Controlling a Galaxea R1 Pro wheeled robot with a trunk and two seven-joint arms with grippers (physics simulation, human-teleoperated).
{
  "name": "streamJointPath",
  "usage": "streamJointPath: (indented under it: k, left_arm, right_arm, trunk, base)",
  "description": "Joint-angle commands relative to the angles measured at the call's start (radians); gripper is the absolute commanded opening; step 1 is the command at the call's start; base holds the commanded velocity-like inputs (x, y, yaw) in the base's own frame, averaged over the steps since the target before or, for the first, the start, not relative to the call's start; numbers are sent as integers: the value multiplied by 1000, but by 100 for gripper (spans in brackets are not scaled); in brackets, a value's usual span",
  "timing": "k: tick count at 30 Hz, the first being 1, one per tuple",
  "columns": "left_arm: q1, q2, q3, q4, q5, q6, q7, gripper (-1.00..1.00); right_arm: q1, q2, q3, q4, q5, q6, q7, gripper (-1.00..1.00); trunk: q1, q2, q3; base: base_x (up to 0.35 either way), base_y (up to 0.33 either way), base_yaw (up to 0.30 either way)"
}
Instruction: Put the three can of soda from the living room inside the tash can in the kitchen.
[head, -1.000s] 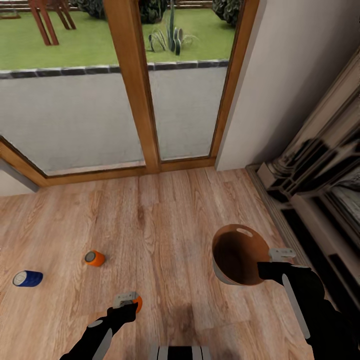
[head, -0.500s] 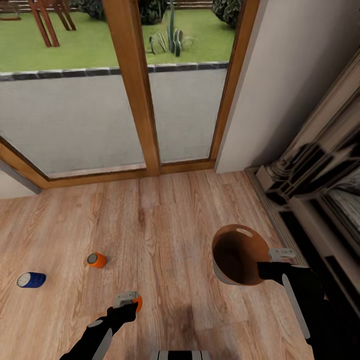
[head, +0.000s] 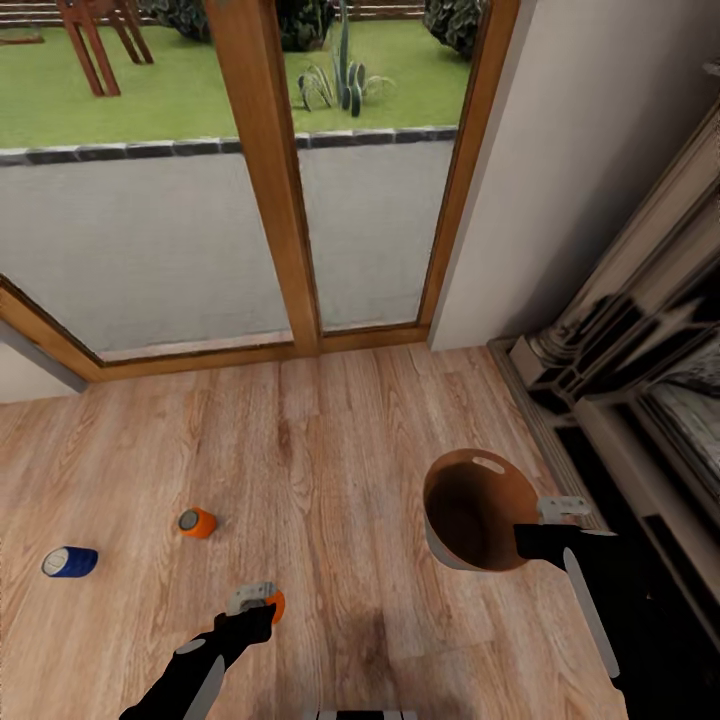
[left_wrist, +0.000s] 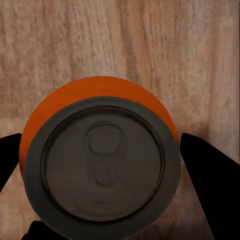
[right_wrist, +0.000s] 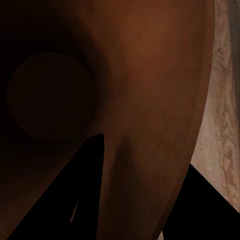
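While the robot faces wood-framed glass doors (head: 270, 180) onto a lawn, its left pincer (head: 256, 607) pinches an orange soda can (head: 275, 605) just above the plank floor (head: 330, 440), near the lower edge of the head view. From the left wrist, the held can (left_wrist: 102, 160) shows its grey top and pull tab, with a dark fingertip (left_wrist: 207, 175) pressed at each side. A second orange can (head: 197, 522) lies on its side on the floor ahead and left of the held one; a dark blue can (head: 70, 562) lies on its side further left, well apart from both. The right pincer (head: 545, 525) is clamped on the near rim of the tash can (head: 470, 505), the pale bin standing upright on the floor, its glossy brown inside seen from above. From the right wrist, one finger (right_wrist: 75, 200) sits inside the brown wall (right_wrist: 150, 100). A dark fireplace surround (head: 640, 360) stands at right.
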Motion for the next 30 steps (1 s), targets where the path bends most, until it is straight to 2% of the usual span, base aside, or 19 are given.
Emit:
streamJointPath:
  k: [1,26,30]
  left_arm:
    - [0,0,0,0,0,0,0,-100]
    - [0,0,1,-3,0,0,-2,-100]
    - [0,0,1,-7,1,0,-4,-100]
  right_arm:
    - [0,0,1,0,-10,0,0,-100]
    - [0,0,1,0,-10,0,0,-100]
    - [0,0,2,0,-10,0,-1,-100]
  trunk:
    - [-4,7,3]
    - [-100,182,82]
    - [-100,182,82]
  base:
    - [0,0,0]
    - [0,0,0]
    - [0,0,0]
